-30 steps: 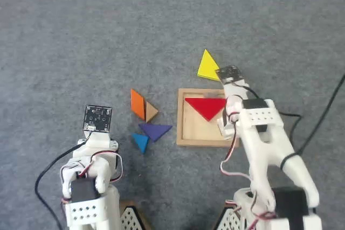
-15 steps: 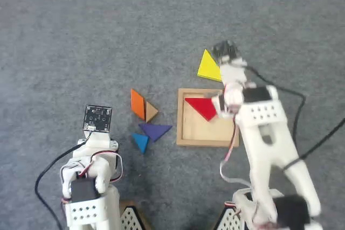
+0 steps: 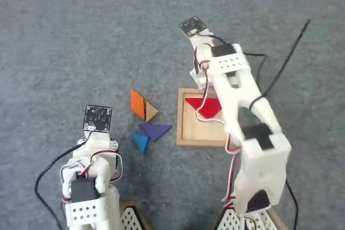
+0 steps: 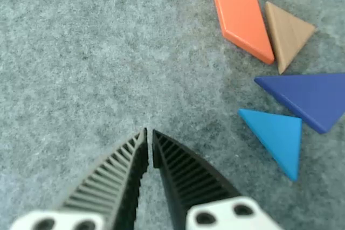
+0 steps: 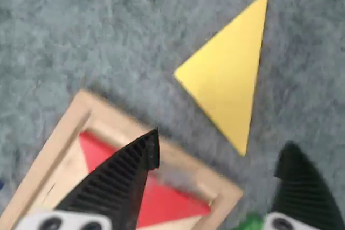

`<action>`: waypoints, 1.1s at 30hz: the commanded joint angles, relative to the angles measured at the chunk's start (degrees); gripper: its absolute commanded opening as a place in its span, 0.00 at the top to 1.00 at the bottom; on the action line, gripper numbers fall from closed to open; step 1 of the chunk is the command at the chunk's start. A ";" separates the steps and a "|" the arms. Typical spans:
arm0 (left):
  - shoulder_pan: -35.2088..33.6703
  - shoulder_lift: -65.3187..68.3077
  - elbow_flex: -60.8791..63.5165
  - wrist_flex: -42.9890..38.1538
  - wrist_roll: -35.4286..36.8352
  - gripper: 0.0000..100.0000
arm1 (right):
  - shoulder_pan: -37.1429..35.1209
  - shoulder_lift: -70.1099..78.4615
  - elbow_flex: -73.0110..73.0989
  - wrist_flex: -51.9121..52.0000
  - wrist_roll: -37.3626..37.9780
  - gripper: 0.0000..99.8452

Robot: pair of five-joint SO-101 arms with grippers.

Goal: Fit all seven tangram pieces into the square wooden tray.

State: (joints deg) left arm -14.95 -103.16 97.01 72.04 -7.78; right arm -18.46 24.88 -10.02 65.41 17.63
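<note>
The square wooden tray (image 3: 181,122) holds a red triangle (image 3: 208,106). My right arm (image 3: 226,71) stretches past the tray's far edge. In the right wrist view my right gripper (image 5: 221,157) is open and empty, over the tray's rim (image 5: 83,109) and just short of the yellow triangle (image 5: 229,76) on the mat. A bit of green piece (image 5: 250,222) shows by one finger. Left of the tray lie an orange parallelogram (image 3: 137,103), a tan triangle (image 3: 151,112), a dark blue triangle (image 3: 156,130) and a light blue triangle (image 3: 140,141). My left gripper (image 4: 149,136) is shut, on bare mat near them.
Grey mat covers the table. My left arm (image 3: 91,157) sits at the near left, its base by the front edge. Cables (image 3: 280,20) trail from the right arm over the mat at the right. Open mat lies at the far left.
The right arm has swung from over the tray's right side out past its far edge, now covering the yellow triangle in the high view. The left arm has stayed still.
</note>
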 commanded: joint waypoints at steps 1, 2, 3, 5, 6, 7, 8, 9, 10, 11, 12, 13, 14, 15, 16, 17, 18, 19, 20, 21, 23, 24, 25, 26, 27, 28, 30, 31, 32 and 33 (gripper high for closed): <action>0.00 -0.70 -0.48 0.26 -0.35 0.98 | -0.13 6.02 -13.27 2.59 2.02 0.51; 0.00 -0.70 -0.48 0.26 -0.35 0.98 | -0.22 7.96 -15.56 3.74 3.16 0.49; 0.00 -0.70 -0.48 0.26 -0.35 0.98 | -0.31 9.89 -17.76 4.70 3.87 0.48; 0.00 -0.70 -0.48 0.26 -0.35 0.98 | -0.40 13.49 -22.24 6.11 4.57 0.48; 0.00 -0.70 -0.48 0.26 -0.35 0.98 | -0.40 15.34 -24.18 6.46 4.57 0.48; 0.00 -0.70 -0.48 0.26 -0.35 0.98 | -0.40 16.84 -25.85 6.46 4.66 0.48; 0.00 -0.70 -0.48 0.26 -0.35 0.98 | -0.40 18.33 -27.34 6.46 4.66 0.48; 0.00 -0.70 -0.48 0.26 -0.35 0.98 | -0.40 19.74 -28.57 6.37 4.66 0.48; 0.00 -0.70 -0.48 0.26 -0.35 0.98 | -0.40 21.23 -30.07 6.37 4.66 0.48; 0.00 -0.70 -0.48 0.26 -0.35 0.98 | -0.40 22.64 -31.47 6.37 4.66 0.48; 0.00 -0.70 -0.48 0.26 -0.35 0.98 | -0.40 23.78 -32.70 6.37 4.48 0.48; 0.00 -0.70 -0.48 0.26 -0.35 0.98 | -0.40 24.92 -33.93 6.37 4.48 0.48; 0.00 -0.70 -0.48 0.26 -0.35 0.98 | -0.31 26.07 -35.08 6.37 4.40 0.48; 0.00 -0.70 -0.48 0.26 -0.35 0.98 | -0.22 27.12 -36.04 6.37 4.04 0.48; 0.00 -0.70 -0.48 0.26 -0.35 0.98 | -0.13 28.18 -36.92 6.37 2.73 0.48; 0.00 -0.70 -0.48 0.26 -0.35 0.98 | -0.04 29.14 -37.71 6.20 0.79 0.48; 0.00 -0.70 -0.48 0.26 -0.35 0.98 | -0.04 30.11 -38.59 5.93 -1.05 0.48; 0.00 -0.70 -0.48 0.26 -0.35 0.98 | -0.13 31.16 -39.82 5.85 -2.55 0.48; 0.00 -0.70 -0.48 0.26 -0.35 0.98 | -0.22 32.13 -41.32 5.85 -4.04 0.48; 0.00 -0.70 -0.48 0.26 -0.35 0.98 | -0.22 33.10 -42.90 5.85 -5.27 0.48; 0.00 -0.70 -0.48 0.26 -0.35 0.98 | -0.13 34.95 -46.07 6.02 -8.00 0.48; 0.00 -0.70 -0.48 0.26 -0.35 0.98 | -0.04 35.82 -47.47 6.02 -9.85 0.48; 0.00 -0.70 -0.48 0.26 -0.35 0.98 | -0.04 36.97 -48.79 6.29 -11.69 0.48; 0.00 -0.70 -0.48 0.26 -0.35 0.98 | -0.04 38.02 -50.02 6.37 -13.54 0.48; 0.00 -0.70 -0.48 0.26 -0.35 0.98 | -0.04 39.08 -51.16 6.37 -15.21 0.48; 0.00 -0.70 -0.48 0.26 -0.35 0.98 | -0.04 40.13 -52.13 6.37 -16.44 0.48; 0.00 -0.70 -0.48 0.26 -0.35 0.98 | -0.04 41.45 -54.33 6.46 -16.79 0.48; 0.00 -0.70 -0.48 0.26 -0.35 0.98 | -0.04 42.15 -55.47 6.46 -17.05 0.48; 0.00 -0.70 -0.48 0.26 -0.35 0.98 | 0.04 42.77 -56.35 6.46 -17.05 0.48; 0.00 -0.70 -0.48 0.26 -0.35 0.98 | 0.04 43.30 -56.97 6.46 -17.05 0.48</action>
State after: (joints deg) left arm -14.95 -103.16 97.01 72.04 -7.78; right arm -18.46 66.99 -61.98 71.74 1.71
